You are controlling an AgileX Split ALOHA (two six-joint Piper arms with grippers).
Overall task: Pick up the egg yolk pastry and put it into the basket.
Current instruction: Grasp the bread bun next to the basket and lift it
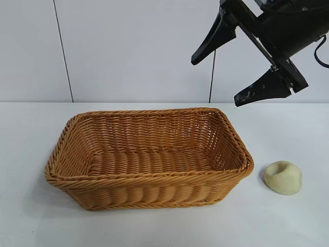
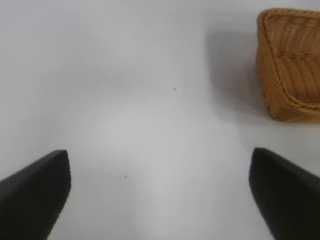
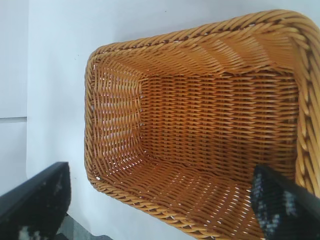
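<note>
Pale cream egg yolk pastry, domed with dented top, on white tabletop at 3 o'clock of wicker basket, right end effector raised above, fingers spread, holding nothing, left end effector likewise spread.

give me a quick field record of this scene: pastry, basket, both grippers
pastry: egg yolk pastry on the table, just right of the basket, outside it
basket: wicker basket, nothing inside
right gripper: right gripper open, raised above the basket's right end, holding nothing
left gripper: left gripper open, over bare table beside the basket
task status: pastry not yet picked up
</note>
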